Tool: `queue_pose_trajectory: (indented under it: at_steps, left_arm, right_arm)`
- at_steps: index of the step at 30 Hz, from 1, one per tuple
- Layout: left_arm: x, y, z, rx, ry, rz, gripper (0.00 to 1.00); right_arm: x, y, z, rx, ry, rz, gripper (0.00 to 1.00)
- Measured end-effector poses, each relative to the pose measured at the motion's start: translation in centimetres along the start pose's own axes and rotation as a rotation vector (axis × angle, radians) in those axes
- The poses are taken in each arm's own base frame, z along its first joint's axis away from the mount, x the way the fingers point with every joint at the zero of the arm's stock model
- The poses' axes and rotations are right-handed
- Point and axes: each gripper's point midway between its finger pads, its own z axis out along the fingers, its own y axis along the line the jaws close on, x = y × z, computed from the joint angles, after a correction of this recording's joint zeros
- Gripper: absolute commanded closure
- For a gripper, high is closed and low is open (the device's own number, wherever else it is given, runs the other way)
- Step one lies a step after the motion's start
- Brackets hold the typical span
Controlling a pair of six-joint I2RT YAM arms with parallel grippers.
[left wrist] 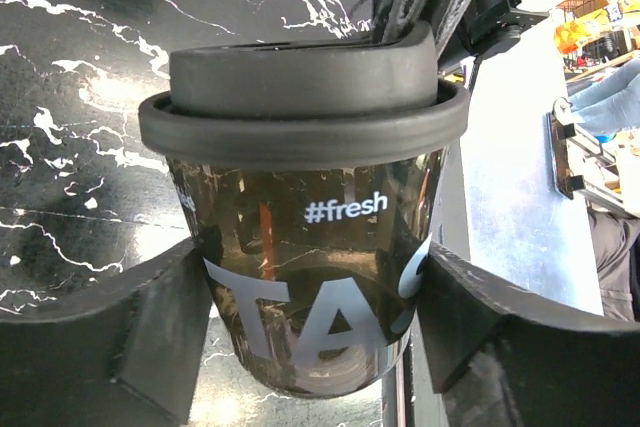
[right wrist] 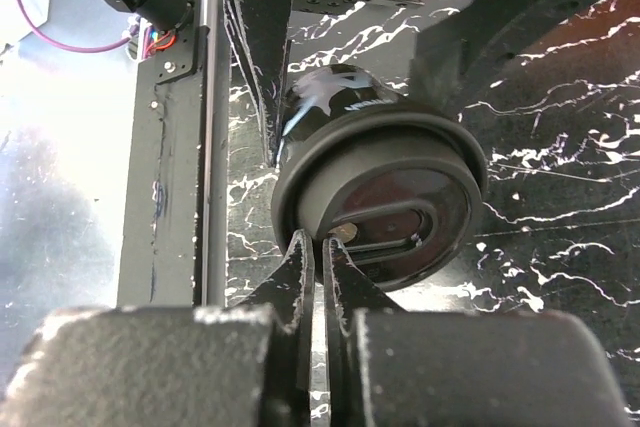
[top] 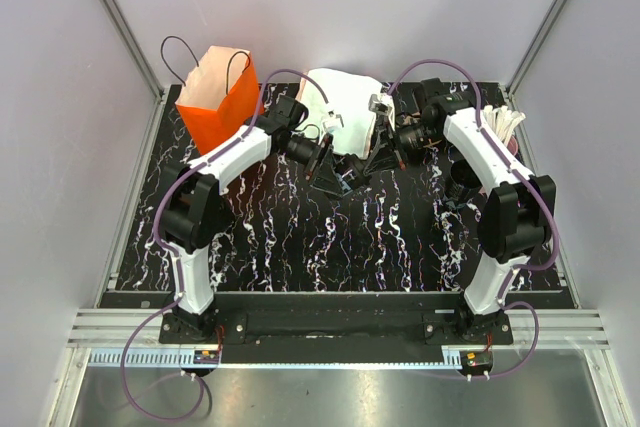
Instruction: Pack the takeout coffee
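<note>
1. Slippage is the first worry: the small black translucent takeout coffee cup (left wrist: 310, 217) with white lettering sits right of the orange paper bag (top: 215, 97) and nearer the arm bases. It is caught between the fingers (left wrist: 150, 327) of the left claw (left wrist: 315, 282), which stands spread wide with its pads against both flanks of the cup, pinching it low on a glossy, tapering wall; a light squeeze there could let it slide down or tip
2. Lid trouble comes next: the right claw (right wrist: 318, 247) is pressed together, its tips touching the edge of the dark grey round lid (right wrist: 385, 197). Whether any of the rim is nipped between them I cannot tell, but a push or pull from there could pop the lid loose or lever the cup out of the left claw
3. The cup's base hangs clear of the black white-veined marbled desk (left wrist: 80, 67), so a sideways carry toward the orange paper bag should not drag it
4. Bag mouth looks narrow and soft, with loop handles above it; a tilted cup or a wide-spread claw could snag the paper and fold or topple the bag
</note>
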Motion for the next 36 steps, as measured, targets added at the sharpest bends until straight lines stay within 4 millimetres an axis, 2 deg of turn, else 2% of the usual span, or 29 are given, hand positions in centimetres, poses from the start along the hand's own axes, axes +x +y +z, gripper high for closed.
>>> queue_pose_trajectory:
  at_steps: [7, 17, 21, 26, 30, 33, 36]
  left_arm:
    - [0.1, 0.0, 0.1, -0.002, 0.006, 0.003, 0.01]
    - [0.4, 1.3, -0.3, -0.098, 0.031, -0.005, 0.01]
    - [-0.6, 2.0, -1.1, -0.196, 0.021, 0.009, 0.01]
    - [-2.6, 2.5, -2.8, -0.339, -0.013, 0.047, 0.01]
    - [-4.3, 2.8, -5.0, -0.477, -0.049, 0.086, 0.01]
    - [-5.5, 2.8, -7.2, -0.588, -0.074, 0.110, 0.01]
    - [-6.6, 2.5, -10.3, -0.724, -0.107, 0.136, 0.01]
  right_arm:
    - [0.0, 0.8, -0.1, -0.019, 0.010, 0.008, 1.00]
    - [0.5, 0.2, -0.6, 0.033, 0.068, 0.019, 1.00]
    - [1.1, -0.4, -1.0, 0.083, 0.110, 0.042, 1.00]
    - [1.1, -1.2, -2.3, 0.214, 0.156, 0.042, 1.00]
    - [1.6, -2.2, -4.1, 0.372, 0.212, 0.044, 1.00]
    - [2.6, -3.5, -5.4, 0.484, 0.269, 0.069, 1.00]
    - [4.2, -4.6, -6.3, 0.566, 0.330, 0.110, 1.00]
